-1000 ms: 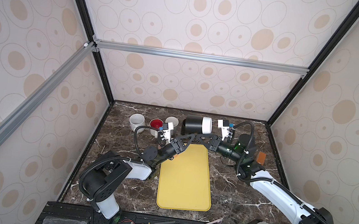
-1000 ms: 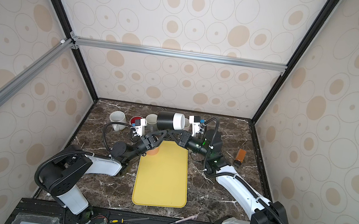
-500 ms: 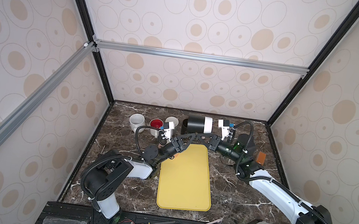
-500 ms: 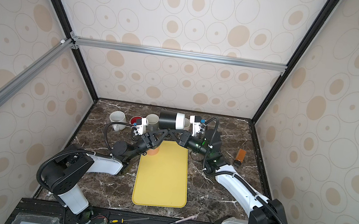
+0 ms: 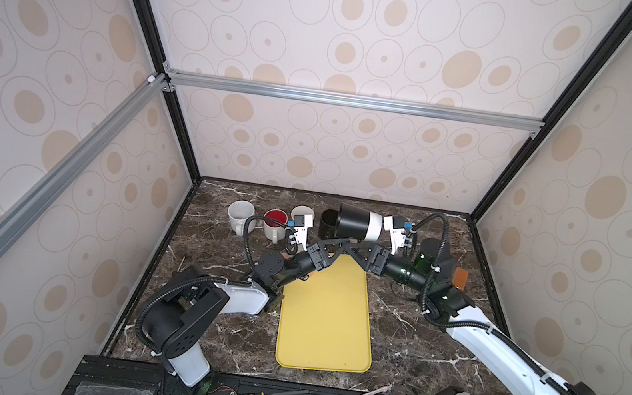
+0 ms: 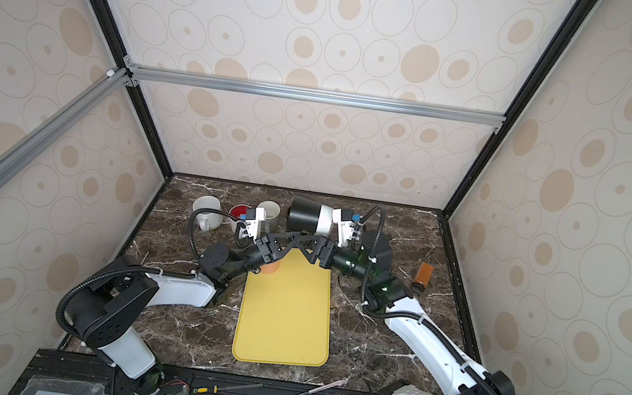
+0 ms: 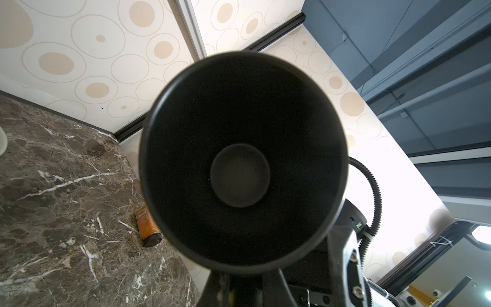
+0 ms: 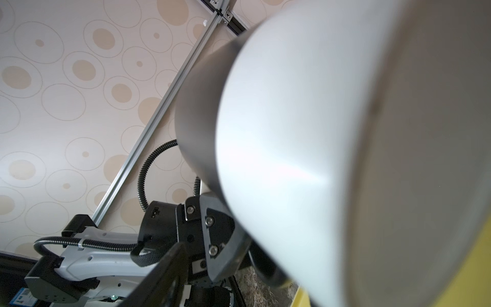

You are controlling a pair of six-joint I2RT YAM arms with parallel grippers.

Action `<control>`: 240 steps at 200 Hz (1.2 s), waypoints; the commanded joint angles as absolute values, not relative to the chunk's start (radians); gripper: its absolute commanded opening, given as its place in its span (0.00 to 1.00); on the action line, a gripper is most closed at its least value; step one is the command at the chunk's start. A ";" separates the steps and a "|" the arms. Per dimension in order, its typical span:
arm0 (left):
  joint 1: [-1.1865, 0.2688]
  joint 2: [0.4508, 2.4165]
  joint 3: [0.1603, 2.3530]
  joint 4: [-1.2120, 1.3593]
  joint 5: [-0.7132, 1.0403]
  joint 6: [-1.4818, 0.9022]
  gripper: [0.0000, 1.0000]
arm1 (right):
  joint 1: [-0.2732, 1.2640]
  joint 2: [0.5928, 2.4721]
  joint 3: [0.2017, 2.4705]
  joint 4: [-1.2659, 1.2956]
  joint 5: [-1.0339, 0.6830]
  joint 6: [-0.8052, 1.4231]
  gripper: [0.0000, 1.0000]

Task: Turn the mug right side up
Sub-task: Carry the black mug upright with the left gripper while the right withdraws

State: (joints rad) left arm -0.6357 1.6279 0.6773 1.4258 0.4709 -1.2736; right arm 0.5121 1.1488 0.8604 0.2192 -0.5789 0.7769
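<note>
**A:** Top views first. Where's the mug?
**B:** Black-and-white mug [image 5: 357, 223] is in the air over the far end of the yellow board [image 5: 326, 321]. It's tipped sideways, mouth toward the board's left. It's the same in both top views [image 6: 309, 215].
**A:** Claws?
**B:** Left gripper [image 5: 335, 244] is clamped tight on the mug from underneath. Right gripper [image 5: 357, 251] is just beside it, jaws look parted, nothing in them.
**A:** Left wrist?
**B:** It looks straight down the mug's [image 7: 243, 159] dark mouth. Left gripper [image 7: 241, 287] is pinched together against the outer wall. Orange bottle [image 7: 147, 226] lies flat off the board's right.
**A:** Right wrist?
**B:** Blurry white base of the mug [image 8: 318, 159] fills it. Left gripper [image 8: 239, 255] is pressed up under the mug. One right finger [image 8: 162, 279] shows, clear of the mug, and the other is hidden.
</note>
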 commanded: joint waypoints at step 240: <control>-0.849 2.203 2.081 -0.224 -0.256 -0.492 0.00 | 0.433 0.772 0.887 -0.647 0.401 0.602 0.89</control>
State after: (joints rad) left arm -0.8364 2.1925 1.9377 -0.2073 -0.1749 -0.5323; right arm 0.4408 0.7719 0.8581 -0.5831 0.3416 0.6247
